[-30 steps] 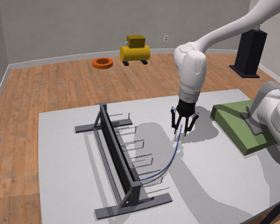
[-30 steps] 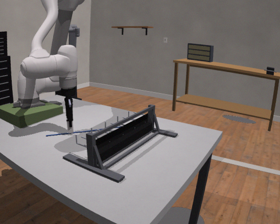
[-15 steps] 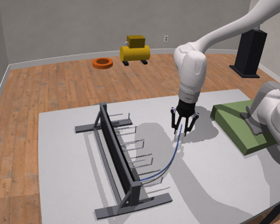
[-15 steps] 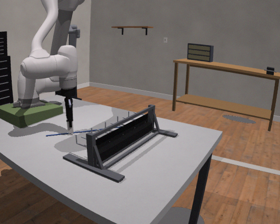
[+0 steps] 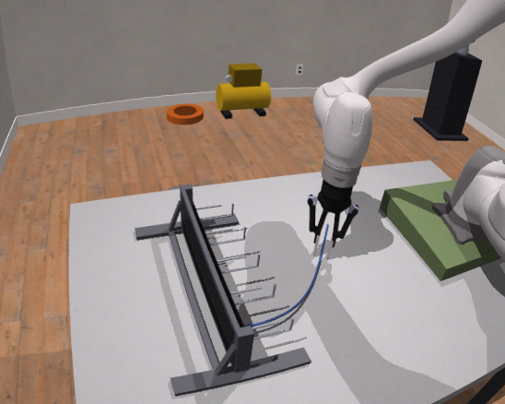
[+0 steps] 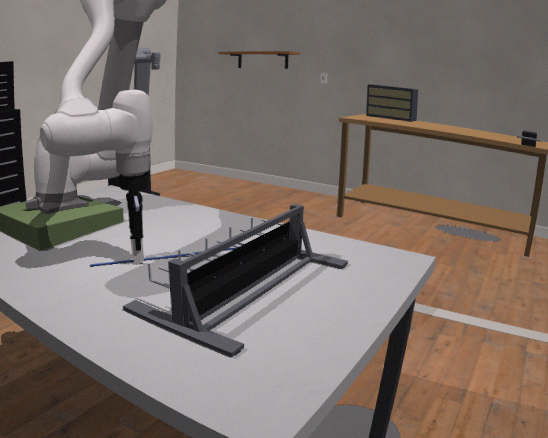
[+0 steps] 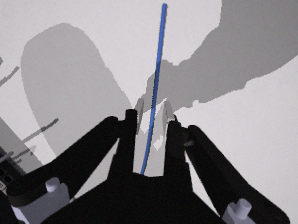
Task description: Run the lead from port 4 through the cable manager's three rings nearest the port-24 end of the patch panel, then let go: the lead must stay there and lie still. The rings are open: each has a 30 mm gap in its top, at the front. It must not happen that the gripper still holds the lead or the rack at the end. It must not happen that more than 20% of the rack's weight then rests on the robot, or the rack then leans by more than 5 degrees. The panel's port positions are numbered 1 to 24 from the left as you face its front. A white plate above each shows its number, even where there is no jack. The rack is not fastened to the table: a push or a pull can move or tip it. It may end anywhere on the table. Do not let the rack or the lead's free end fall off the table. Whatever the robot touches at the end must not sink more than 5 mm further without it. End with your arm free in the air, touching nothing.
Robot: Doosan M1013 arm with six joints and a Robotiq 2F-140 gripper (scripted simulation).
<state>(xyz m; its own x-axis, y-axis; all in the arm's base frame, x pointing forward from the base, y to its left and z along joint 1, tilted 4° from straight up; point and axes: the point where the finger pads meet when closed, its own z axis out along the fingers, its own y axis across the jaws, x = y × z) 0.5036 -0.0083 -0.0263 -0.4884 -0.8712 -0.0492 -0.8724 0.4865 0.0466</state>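
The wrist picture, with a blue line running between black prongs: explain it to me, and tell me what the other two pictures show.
That picture comes from a camera on the machine's wrist, looking down past its own black two-finger gripper. The blue line is a thin blue lead. It passes between the fingers with space on both sides, so it is straddled, not pinched.

The machine is a white jointed robot arm on a green base block. The top picture looks down on it from high up. The exterior one looks from across the room.

On the grey table stands a dark grey metal rack holding a long black panel. A row of thin wire rings sticks out of its front. The lead starts at the panel and curves across the table to the gripper.
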